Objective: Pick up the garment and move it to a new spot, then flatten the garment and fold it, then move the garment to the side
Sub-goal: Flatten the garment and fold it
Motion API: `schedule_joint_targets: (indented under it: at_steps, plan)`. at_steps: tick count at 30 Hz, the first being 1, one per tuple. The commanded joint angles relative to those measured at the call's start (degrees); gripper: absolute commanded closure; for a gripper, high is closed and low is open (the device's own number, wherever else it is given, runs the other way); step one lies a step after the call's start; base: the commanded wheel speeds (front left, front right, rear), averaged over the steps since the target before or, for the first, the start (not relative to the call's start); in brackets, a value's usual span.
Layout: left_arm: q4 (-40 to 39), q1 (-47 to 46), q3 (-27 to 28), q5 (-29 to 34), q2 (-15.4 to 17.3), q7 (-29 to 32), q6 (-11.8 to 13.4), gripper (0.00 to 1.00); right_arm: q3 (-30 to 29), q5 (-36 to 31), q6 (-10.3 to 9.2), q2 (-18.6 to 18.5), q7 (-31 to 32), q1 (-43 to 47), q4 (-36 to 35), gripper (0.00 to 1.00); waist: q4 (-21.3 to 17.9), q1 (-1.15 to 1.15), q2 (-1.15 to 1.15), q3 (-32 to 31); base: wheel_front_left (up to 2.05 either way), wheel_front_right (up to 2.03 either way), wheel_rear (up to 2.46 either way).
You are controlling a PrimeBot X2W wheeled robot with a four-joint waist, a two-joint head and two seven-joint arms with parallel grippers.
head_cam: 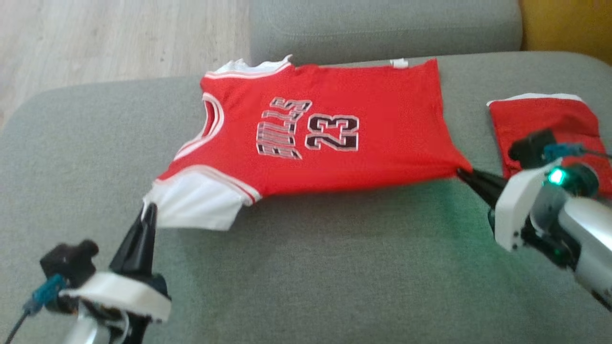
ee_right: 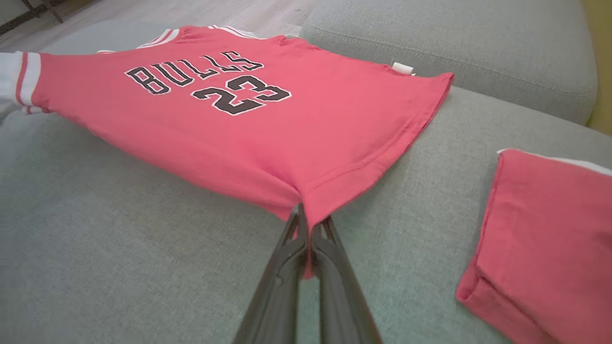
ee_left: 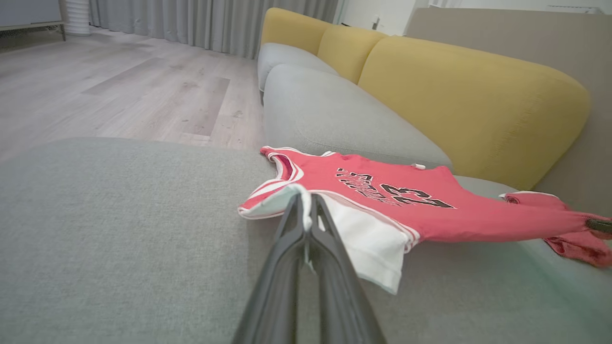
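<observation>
The red jersey (head_cam: 325, 143) is spread face up across the far half of the grey seat cushion (head_cam: 306, 286), its collar toward the cushion's left edge and its hem toward the right. Both tools are pinched tight on it — the left gripper (head_cam: 149, 210) on the corner of the white sleeve, the right gripper (head_cam: 466, 174) on the near hem corner. The near side is stretched between them and seems to ride a little off the cushion. It looks light, thin and floppy. I'd guess it sags and creases wherever it isn't pulled taut, and could slip from so small a bite. Corners and seams seem the sensible holds. A folded red piece (head_cam: 545, 119) lies by the cushion's right edge.
</observation>
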Motion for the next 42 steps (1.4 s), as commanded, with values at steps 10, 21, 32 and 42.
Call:
schedule_joint_targets:
  at_steps: [10,21,32,42]
  plan:
    - [-12.48,3.77,1.89,-0.91,3.43,4.46,3.38,1.0,-1.47,3.24,0.37,-5.14,0.78,3.93,-6.15,1.0,-0.05,0.01,0.0,-0.73,0.0,0.0,0.0]
    - [-10.5,-2.63,1.39,0.55,4.88,7.13,3.64,1.0,-4.85,2.12,0.37,-3.1,2.47,2.66,-4.72,1.0,-0.53,0.01,0.0,3.15,0.0,0.0,0.0]
    - [-0.7,-18.85,0.72,3.46,6.8,10.35,2.39,1.0,-6.87,2.24,0.37,0.63,7.7,-2.97,-2.06,1.0,-1.71,0.01,0.0,8.97,0.0,0.0,0.0]
    - [10.36,-31.18,-3.27,7.36,7.52,12.9,-0.49,1.0,-5.57,1.86,0.37,3.72,10.53,-8.58,0.6,1.0,-2.91,0.01,0.0,12.76,0.0,0.0,0.0]
